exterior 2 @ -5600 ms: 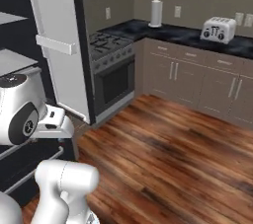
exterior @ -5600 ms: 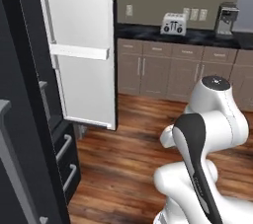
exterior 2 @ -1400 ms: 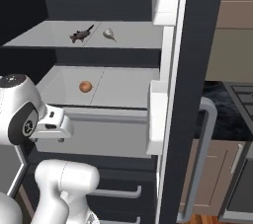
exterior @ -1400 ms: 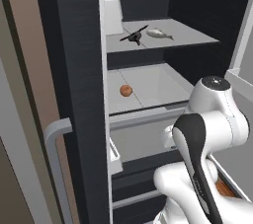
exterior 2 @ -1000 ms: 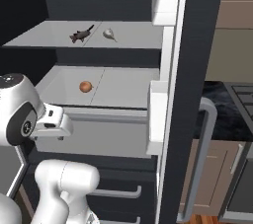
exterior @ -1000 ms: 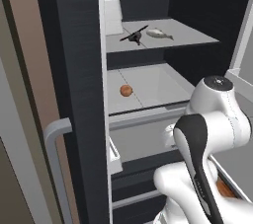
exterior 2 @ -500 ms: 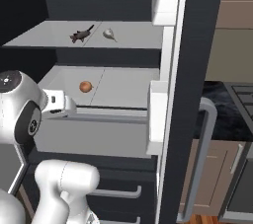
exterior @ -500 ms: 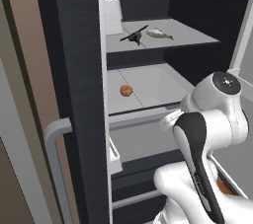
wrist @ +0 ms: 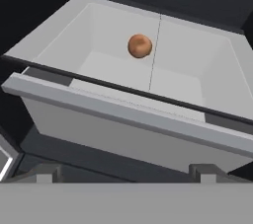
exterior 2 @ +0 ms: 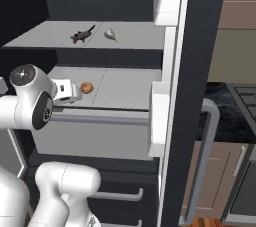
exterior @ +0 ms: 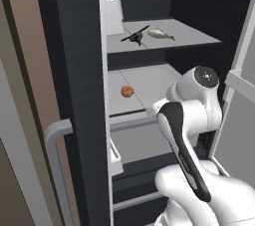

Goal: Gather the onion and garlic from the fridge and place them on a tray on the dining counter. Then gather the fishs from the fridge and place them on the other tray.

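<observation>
Gripper (wrist: pixel 126 171) is standing wide open, its two dark fingertips (wrist: pixel 45 171) rising at the bottom of the hand view with nothing between them. It is hanging in front of the fridge (exterior: pixel 79 70), level with the lower shelf (wrist: pixel 197 60), and is pointing in over the pale grey front rail of that shelf. In the right base view the hand (exterior 2: pixel 66 92) is sitting just left of the onion (exterior 2: pixel 87 87), near it but not touching.

Beyond the fingertips, the onion (wrist: pixel 140 46) is resting on the lower shelf, toward its back, just beside the thin seam that is running across the shelf floor. In the left base view the onion (exterior: pixel 127 91) is lying on the left part of that shelf (exterior: pixel 144 83), well clear of the arm's white elbow.

One shelf up, a fish (exterior: pixel 160 34) is lying on the pale grey surface, silver-grey, with its tail tapering toward the right. Just left of it a small dark object (exterior: pixel 134 37) is resting; its shape is too small to tell. In the right base view the same pair is showing in the same order, the dark object (exterior 2: pixel 81 35) at left and the fish (exterior 2: pixel 110 34) at right, near each other but apart.

A white bin (exterior: pixel 113 15) is sitting on the door at the upper shelf's level. Grey bar handle (exterior 2: pixel 202 156) is running down the black door (exterior 2: pixel 195 71) at the right.
</observation>
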Available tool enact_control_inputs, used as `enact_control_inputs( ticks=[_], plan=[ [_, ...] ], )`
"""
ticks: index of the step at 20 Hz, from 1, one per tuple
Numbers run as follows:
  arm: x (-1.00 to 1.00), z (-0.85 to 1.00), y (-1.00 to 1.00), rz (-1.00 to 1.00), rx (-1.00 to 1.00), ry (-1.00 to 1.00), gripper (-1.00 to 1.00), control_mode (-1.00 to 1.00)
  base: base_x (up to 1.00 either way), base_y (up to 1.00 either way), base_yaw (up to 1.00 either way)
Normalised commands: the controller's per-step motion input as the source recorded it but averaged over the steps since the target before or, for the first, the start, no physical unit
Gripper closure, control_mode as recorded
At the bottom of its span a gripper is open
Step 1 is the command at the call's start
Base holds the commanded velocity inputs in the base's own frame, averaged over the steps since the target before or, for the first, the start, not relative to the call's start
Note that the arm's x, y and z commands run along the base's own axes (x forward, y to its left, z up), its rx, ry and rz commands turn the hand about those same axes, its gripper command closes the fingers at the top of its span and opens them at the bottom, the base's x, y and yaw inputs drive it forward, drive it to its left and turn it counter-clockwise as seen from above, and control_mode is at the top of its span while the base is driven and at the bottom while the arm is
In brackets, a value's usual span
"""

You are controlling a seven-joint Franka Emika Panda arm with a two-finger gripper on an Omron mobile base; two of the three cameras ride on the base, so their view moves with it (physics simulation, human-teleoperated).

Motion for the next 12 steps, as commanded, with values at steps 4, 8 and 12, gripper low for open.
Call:
enact_control_inputs(
  ticks=[4,8,12],
  plan=[
    [0.68,0.00,0.41,-0.15,0.00,0.00,-1.00,-1.00,0.00,0.00,0.00],
    [0.65,0.00,0.20,-0.07,0.00,0.00,-1.00,-1.00,0.00,0.00,0.00],
    [0.54,0.00,0.05,-0.01,0.00,0.00,-1.00,-1.00,0.00,0.00,0.00]
  ],
)
